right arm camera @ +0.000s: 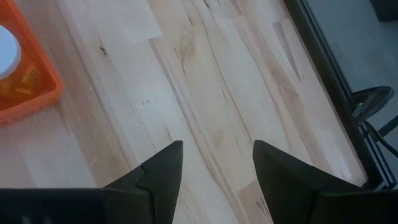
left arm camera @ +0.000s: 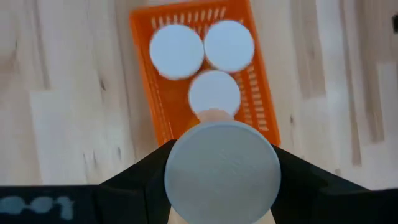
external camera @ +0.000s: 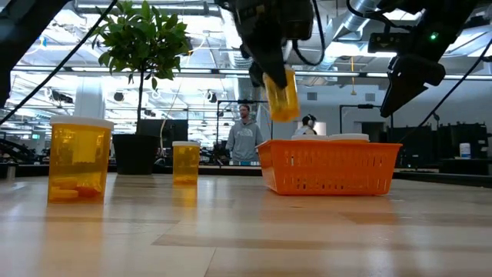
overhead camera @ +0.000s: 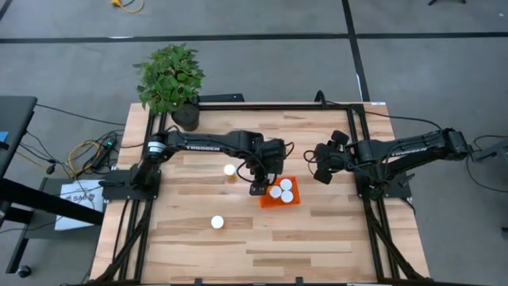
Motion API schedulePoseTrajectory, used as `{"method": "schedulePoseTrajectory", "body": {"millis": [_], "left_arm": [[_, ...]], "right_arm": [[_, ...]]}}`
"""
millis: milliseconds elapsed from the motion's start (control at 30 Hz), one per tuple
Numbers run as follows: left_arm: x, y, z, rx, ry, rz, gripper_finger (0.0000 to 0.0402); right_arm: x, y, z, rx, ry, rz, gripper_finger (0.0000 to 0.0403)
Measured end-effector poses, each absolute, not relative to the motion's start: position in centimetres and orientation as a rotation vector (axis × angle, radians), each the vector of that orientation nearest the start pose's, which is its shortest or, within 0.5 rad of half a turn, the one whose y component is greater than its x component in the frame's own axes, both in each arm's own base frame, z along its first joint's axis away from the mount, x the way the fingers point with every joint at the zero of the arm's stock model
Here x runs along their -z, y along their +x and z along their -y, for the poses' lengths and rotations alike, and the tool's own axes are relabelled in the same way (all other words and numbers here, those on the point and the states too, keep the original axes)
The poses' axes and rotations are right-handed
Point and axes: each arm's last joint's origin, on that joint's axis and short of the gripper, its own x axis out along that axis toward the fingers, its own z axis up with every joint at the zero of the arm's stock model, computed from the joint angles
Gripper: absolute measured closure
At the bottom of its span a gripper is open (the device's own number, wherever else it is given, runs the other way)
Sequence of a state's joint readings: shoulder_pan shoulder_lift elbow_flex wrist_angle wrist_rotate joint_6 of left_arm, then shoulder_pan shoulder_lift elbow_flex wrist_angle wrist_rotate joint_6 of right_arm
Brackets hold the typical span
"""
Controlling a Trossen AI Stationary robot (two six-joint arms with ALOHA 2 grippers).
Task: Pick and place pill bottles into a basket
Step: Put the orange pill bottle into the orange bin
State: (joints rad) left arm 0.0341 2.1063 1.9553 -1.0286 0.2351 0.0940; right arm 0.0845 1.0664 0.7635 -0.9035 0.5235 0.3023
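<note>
A wooden table point(overhead camera: 317, 238) carries everything here. At its far left corner stands a leafy potted plant point(overhead camera: 169, 79). Two dark arms reach in from the left and right edges.

The orange basket point(overhead camera: 290, 199) sits near the middle of the table, a little toward the right edge, with three white-capped pill bottles point(overhead camera: 286, 185) standing inside it.

The left gripper point(overhead camera: 258, 189) hangs in the air at the basket's left rim, clamped around a fourth bottle point(external camera: 281, 94) — its orange body is lifted clear of the table, above the basket's left end, and tilted slightly. From the wrist camera its white cap point(left arm camera: 222, 172) fills the space between the dark fingers, with the basket below.

The right gripper point(overhead camera: 321, 176) waits raised above the table just right of the basket, its fingers point(right arm camera: 160, 171) parted and holding nothing.

Two more bottles stand on the bare wood: one point(overhead camera: 229, 171) just left of the left gripper, the other point(overhead camera: 217, 223) nearer the front edge.
</note>
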Motion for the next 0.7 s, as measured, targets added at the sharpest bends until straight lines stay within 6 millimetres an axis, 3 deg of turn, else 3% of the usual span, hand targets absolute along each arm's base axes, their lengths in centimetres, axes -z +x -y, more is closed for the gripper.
{"method": "schedulePoseTrajectory", "body": {"millis": [167, 700], "left_arm": [[-25.3, 44.6, -0.8, 0.251, -0.093, -1.183, 0.0207], [-24.6, 44.7, -0.3, 0.228, -0.055, -1.211, 0.0207]], "right_arm": [[-23.2, 17.8, -0.1, 0.548, -0.103, -1.083, 0.0214], [-23.2, 17.8, -0.1, 0.541, -0.111, -1.086, 0.0214]]}}
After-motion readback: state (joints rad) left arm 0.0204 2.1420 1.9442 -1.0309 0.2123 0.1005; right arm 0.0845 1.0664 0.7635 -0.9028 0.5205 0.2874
